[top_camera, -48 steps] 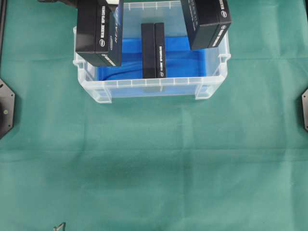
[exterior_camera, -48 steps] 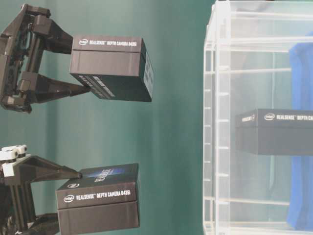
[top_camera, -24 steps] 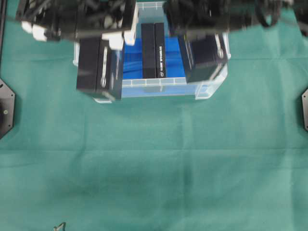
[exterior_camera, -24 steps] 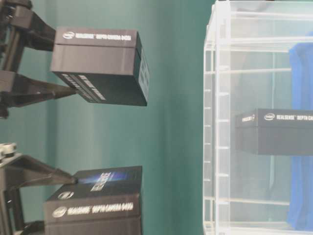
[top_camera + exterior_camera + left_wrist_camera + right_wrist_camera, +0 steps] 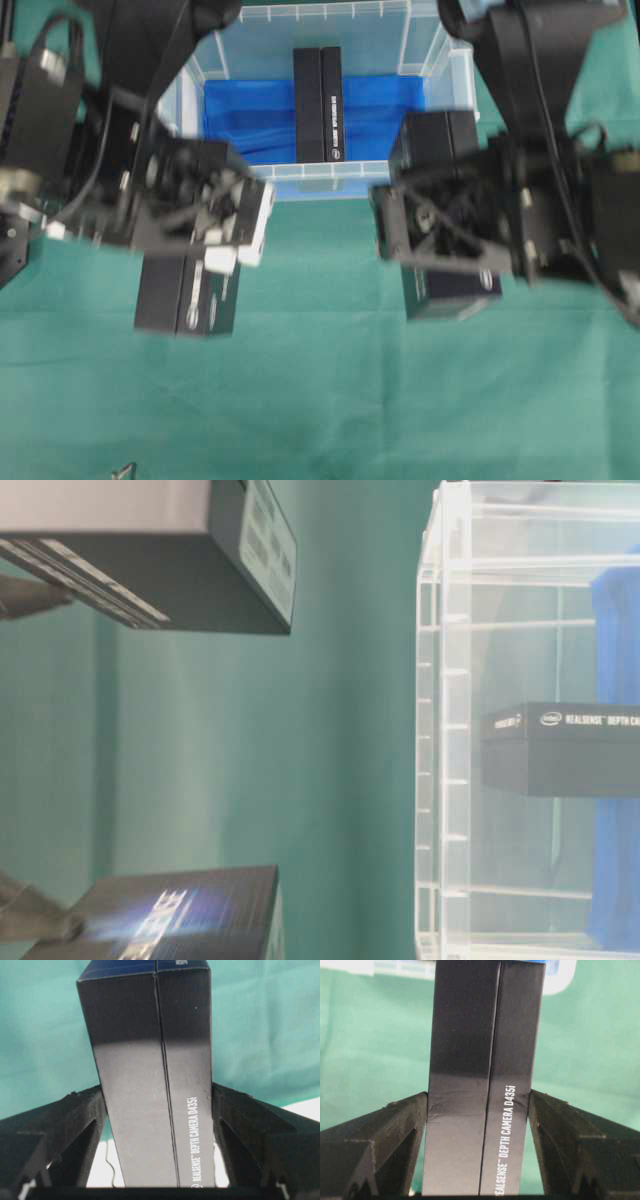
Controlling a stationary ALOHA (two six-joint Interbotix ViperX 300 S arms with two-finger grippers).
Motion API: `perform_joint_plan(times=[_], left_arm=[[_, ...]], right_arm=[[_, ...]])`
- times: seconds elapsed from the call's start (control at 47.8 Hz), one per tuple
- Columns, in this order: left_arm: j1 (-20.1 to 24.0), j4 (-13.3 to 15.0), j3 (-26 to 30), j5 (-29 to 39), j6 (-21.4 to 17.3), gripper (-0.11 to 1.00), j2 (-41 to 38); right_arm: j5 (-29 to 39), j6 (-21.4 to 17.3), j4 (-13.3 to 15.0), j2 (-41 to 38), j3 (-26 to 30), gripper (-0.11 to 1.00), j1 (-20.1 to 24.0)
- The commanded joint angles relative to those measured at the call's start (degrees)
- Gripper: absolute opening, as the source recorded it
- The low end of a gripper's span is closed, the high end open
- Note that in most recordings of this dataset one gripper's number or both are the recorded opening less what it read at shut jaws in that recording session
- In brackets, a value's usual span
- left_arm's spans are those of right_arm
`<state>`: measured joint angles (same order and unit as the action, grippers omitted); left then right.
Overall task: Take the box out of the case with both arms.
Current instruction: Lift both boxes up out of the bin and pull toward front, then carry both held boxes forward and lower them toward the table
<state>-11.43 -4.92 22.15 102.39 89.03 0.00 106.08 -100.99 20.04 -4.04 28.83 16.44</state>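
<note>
My left pincer is clamped on a black cardboard box, its two matte lattice fingers pressed flat against the box's long sides; a fine seam runs down the face, with white lettering beside it. My right pincer grips a second black box the same way, coarse triangular fingers tight on both narrow flanks, the smooth card catching a dull sheen. From overhead, the left box hangs over the green cloth of the counter, in front of the case's near left corner and outside its rim, under my arm with the white plate. The right box sits likewise outside the case, in front of its near right corner, half hidden by the black frame of my right arm. Both arms are blurred there. The case is a clear, ribbed plastic bin with a rimmed edge, standing on the counter behind both pincers; a crumpled blue sheet lines its bottom. A third black box stands on edge in the middle of the case, upright on the blue sheet, apart from the walls. From table level its printed side shows dimly through the case's translucent wall.
</note>
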Motion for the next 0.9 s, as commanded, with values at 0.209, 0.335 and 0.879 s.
perform_joint_plan(times=[0.209,0.335,0.879], left_arm=[[-5.5,-0.5,1.1,-0.4,6.6,0.64,1.0],[-6.2,-0.6,0.9,-0.4,8.1,0.64,0.9],[-6.2,-0.6,0.8,-0.4,8.2,0.64,0.8]], right_arm=[[0.1,-3.0,1.2,0.4,1.6,0.67,4.4],[0.2,-2.9,1.2,0.4,1.5,0.67,4.7],[0.2,-2.9,1.1,0.3,1.5,0.67,5.2]])
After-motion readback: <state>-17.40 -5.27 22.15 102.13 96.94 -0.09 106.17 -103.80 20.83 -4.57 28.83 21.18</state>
